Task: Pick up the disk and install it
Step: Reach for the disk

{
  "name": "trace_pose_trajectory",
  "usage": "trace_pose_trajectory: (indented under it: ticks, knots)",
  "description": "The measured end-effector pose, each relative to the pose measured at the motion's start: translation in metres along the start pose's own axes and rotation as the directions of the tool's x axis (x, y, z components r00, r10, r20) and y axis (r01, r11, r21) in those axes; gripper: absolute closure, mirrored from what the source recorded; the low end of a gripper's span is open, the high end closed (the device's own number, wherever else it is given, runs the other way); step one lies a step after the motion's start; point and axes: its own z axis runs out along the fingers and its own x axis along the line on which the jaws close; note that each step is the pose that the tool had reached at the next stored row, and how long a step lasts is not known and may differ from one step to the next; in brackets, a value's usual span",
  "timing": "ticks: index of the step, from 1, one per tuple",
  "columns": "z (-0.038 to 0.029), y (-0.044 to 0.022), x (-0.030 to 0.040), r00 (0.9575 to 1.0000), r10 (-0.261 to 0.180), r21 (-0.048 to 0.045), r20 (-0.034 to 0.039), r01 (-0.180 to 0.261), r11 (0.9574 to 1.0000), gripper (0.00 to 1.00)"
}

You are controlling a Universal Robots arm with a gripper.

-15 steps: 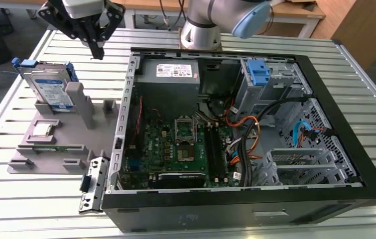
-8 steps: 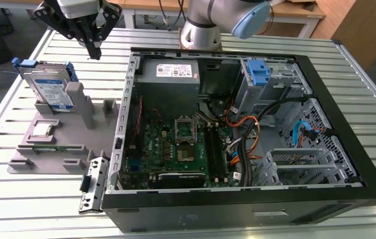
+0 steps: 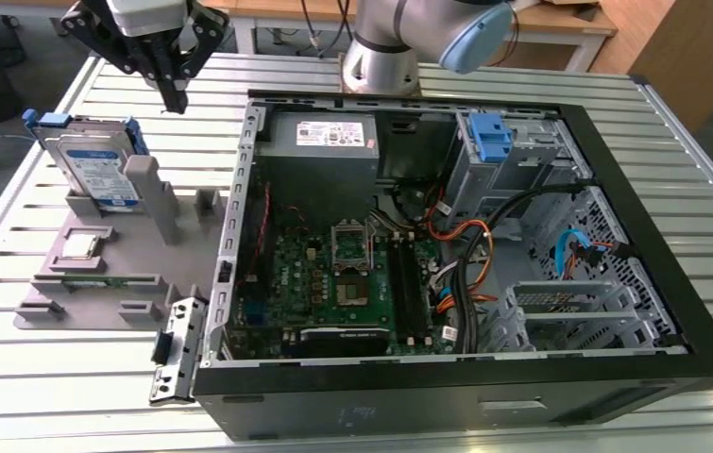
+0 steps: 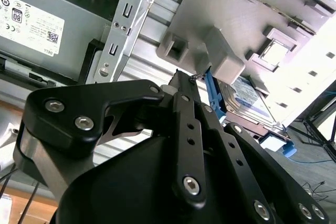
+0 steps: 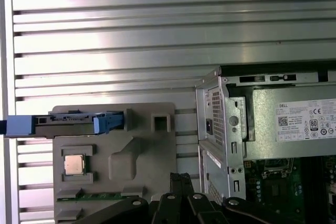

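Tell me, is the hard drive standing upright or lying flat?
Upright: the hard drive stands on its edge in a slot of the grey holder.

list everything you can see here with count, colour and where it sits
flat silver-grey hard disk in a blue plastic frame: one, upright in the fixture, exterior view's left
moulded plastic fixture plate: one, grey, on the table beside the case
open metal computer case: one, black, lying on the table
metal box with a white sticker: one, grey, inside the case
circuit board: one, green, on the case floor
narrow plastic latch: one, blue, inside the case
slatted metal table: one, silver
robot arm: one, silver and blue, behind the case
gripper: one, black, shut, empty, near the disk, not touching it
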Motion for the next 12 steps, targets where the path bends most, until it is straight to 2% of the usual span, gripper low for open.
trace_pose_trajectory:
  ticks: [12]
  knots:
    - [0.0025,-0.0005,0.0050,0.9999,0.014,0.0003,0.0004,-0.014,0.9999,0.90]
